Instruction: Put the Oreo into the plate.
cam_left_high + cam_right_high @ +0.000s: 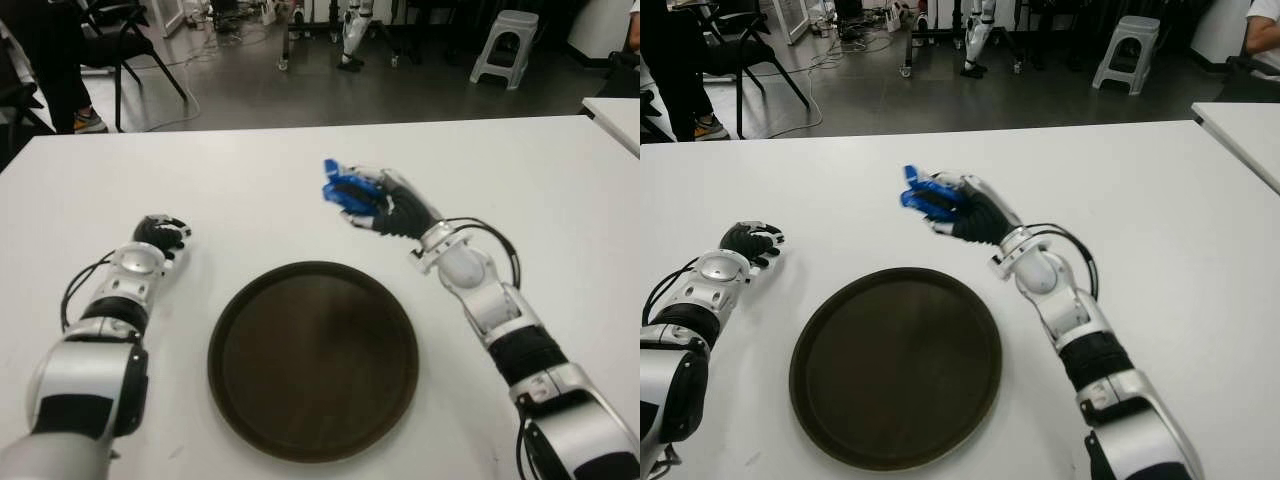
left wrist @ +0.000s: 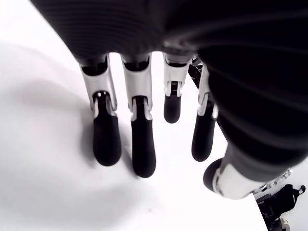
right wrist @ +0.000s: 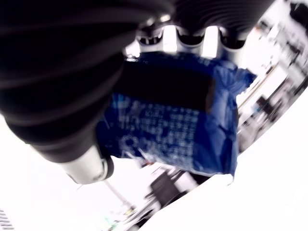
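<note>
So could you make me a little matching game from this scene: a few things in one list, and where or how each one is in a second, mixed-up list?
Things:
1. Oreo packet
2. plate
3. left hand
4. right hand

States:
A. dark, round, empty on the white table, between the two arms
B. open, holding nothing, left of the plate
C. blue, gripped above the table, beyond the plate
D. fingers closed around the packet, beyond the plate's far right rim

Pairs: 1-C, 2-A, 3-B, 4-D
</note>
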Motion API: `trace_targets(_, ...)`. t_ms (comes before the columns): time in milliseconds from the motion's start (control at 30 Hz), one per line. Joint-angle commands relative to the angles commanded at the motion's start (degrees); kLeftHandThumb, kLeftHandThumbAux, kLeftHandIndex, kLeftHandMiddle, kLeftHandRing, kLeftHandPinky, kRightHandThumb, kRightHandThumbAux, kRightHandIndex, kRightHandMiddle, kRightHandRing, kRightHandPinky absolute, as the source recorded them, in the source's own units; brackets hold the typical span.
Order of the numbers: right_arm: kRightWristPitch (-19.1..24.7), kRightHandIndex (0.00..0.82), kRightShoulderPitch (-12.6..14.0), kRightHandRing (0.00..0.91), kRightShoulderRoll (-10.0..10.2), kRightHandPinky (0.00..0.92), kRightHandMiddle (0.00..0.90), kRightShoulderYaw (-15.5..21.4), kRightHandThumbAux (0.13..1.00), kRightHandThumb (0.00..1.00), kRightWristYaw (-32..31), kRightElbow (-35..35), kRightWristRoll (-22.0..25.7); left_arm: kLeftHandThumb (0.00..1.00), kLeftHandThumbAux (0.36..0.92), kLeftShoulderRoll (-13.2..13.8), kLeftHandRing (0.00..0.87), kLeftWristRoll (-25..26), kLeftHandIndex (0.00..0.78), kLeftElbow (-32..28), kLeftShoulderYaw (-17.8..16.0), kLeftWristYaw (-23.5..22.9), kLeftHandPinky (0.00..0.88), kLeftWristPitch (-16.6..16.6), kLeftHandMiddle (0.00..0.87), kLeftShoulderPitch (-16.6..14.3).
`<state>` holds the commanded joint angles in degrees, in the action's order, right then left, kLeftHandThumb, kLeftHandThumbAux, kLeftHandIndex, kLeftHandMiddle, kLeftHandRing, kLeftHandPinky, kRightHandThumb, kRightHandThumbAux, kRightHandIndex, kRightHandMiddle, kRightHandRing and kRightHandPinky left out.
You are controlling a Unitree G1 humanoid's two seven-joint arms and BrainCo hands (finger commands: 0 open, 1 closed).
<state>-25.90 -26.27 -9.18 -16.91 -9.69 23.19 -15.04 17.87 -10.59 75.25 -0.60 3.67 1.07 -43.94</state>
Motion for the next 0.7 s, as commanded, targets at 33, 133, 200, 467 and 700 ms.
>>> trace_targets(33,0.1,0.438,0.59,0.783,0.38,0.772,0.777,-0.53,0.726,0.697,-0.67,-0.85,0.08,0.667,0.731,-0.06,0.155,0.14,0.396,-0.03,-0.12,0.03,0.153,-0.03,0.132,0.02)
trace_targets(133,0.35,0.438,1.77,0.781,1.22,0.767,0.776,-1.93,0.727,0.697,-2.39,-2.31,-0.01,0.669,0.729,-0.14,0.163,0.58,0.397,-0.01,-0.6,0.22,0.177,-0.14,0.136,0.2)
trace_targets(200,0.56,0.437,2.18,0.778,1.93,0.766,0.774,-2.98,0.727,0.697,-2.99,-2.68,-0.46,0.669,0.729,-0.08,0.167,0.68,0.397,0.21,-0.82,0.27,0.18,-0.26,0.14,0.37)
trace_targets(467,-1.76,0.436,1.36,0.788,1.8,0.775,0.791,-5.43,0.73,0.694,-6.18,-2.22,-1.67,0.666,0.73,0.08,0.179,0.04,0.396,0.13,-0.28,0.55,0.181,-0.7,0.156,0.31)
trace_targets(700,-5.21,0.436,0.69,0.808,1.23,0.8,0.807,-7.41,0.731,0.693,-8.58,0.15,-2.88,0.667,0.731,0.16,0.18,-0.11,0.396,0.15,-0.03,0.16,0.193,-0.52,0.153,0.28)
